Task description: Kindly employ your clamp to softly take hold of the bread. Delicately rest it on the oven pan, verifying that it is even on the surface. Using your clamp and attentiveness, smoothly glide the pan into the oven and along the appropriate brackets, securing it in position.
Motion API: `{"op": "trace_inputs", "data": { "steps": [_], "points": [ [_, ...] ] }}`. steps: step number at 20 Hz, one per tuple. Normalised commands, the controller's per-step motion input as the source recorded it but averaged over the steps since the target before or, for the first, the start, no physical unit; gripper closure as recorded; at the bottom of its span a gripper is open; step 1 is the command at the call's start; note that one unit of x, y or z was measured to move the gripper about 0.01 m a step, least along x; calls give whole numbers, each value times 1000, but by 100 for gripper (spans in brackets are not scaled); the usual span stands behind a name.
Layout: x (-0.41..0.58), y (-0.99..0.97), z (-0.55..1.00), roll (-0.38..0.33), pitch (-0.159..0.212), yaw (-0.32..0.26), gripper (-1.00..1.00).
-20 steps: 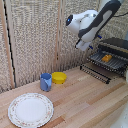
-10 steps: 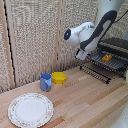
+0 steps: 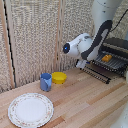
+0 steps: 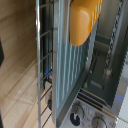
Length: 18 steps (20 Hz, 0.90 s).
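Bread resting on pan; pan slide pending.

The orange-yellow oblong bread (image 4: 84, 21) lies on the dark wire-grid oven pan (image 4: 60, 75) at the grey toaster oven (image 3: 117, 47). Jaw state: open. The pan appears rigid, light; grip its front edge.

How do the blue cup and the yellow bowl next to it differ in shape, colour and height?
The cup is blue, the bowl yellow. The cup is taller and narrower; the bowl is low and wide. The cup stands nearer the plate, the bowl behind it on the exterior view's right. Both sit upright on the wooden table, close together, untouched by the gripper.
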Motion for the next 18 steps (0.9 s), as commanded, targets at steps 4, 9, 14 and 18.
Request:
{"op": "trace_inputs", "data": {
  "steps": [4,9,14,18],
  "points": [
    [-187,-214,-48,-160,0,-91,-100],
    [0,-431,-98,-20,7,-59,-100],
    [0,-447,-108,1,16,-12,-100],
    [9,-279,-17,26,53,-17,100]
  ]
}}
